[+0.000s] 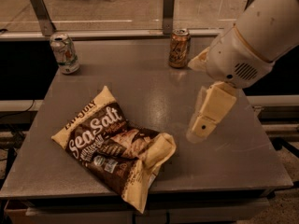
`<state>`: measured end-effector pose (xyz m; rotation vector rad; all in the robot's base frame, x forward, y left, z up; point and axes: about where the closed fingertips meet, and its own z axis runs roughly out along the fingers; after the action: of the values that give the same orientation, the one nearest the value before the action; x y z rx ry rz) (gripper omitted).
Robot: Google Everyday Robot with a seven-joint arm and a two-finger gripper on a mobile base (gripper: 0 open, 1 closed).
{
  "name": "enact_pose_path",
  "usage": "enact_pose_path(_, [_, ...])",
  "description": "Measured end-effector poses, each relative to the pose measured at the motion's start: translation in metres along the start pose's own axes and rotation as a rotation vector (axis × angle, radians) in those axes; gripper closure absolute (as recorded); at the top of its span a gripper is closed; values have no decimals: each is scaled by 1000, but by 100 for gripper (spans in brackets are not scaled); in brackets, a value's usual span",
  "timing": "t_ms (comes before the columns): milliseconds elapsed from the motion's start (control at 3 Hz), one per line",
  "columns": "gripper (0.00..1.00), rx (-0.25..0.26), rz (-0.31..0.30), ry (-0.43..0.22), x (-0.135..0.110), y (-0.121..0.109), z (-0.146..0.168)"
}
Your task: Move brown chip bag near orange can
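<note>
The brown chip bag (114,146) lies flat near the front left of the grey table (154,85), dark brown with cream-yellow ends and white "Sea Salt" lettering. The orange can (179,48) stands upright at the table's far edge, right of centre. My gripper (202,127) hangs from the white arm (252,36) over the right half of the table, to the right of the bag and in front of the can. It touches neither of them and holds nothing.
A white-and-green can (64,53) stands at the far left corner of the table. Metal rail posts (168,12) run along the far edge. The floor drops away past the table's right and front edges.
</note>
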<state>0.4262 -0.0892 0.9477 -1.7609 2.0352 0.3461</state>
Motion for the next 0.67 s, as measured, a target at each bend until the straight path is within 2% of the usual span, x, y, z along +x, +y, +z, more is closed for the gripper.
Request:
enact_pose_path(333, [0,-81,10,-51,-20,19,31])
enact_pose_path(667, [0,-134,33,-73,-23,34,65])
